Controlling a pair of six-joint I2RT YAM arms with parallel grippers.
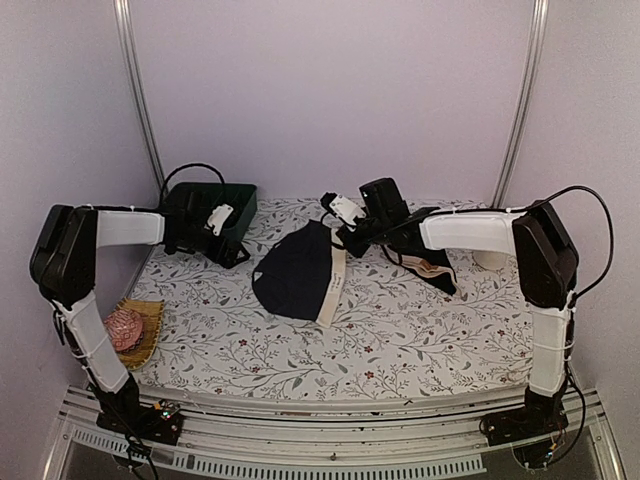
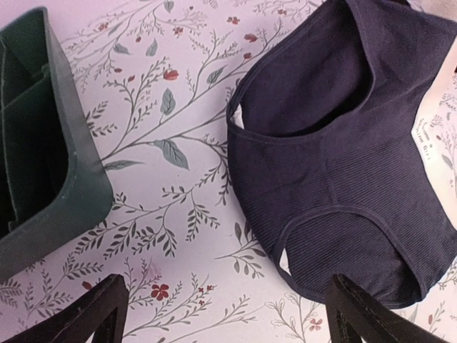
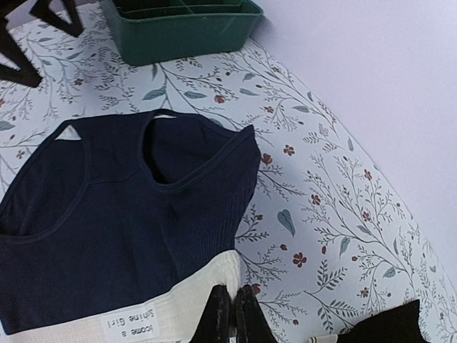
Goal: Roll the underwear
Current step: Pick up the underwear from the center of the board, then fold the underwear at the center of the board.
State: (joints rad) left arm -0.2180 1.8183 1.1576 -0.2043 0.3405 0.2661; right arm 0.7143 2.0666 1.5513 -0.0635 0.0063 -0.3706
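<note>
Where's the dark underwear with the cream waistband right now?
Mid-table in the top view: the underwear lies spread right of the green tray, its cream waistband at the right gripper's shut fingertips.

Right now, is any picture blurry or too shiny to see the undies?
Top external: soft, even light, no glare, hardly any shadows, a bit less crisp. Left wrist: sharp, the navy underwear shows its ribbing. Right wrist: motion-blurred towards the left, the print on its cream waistband is not readable.
</note>
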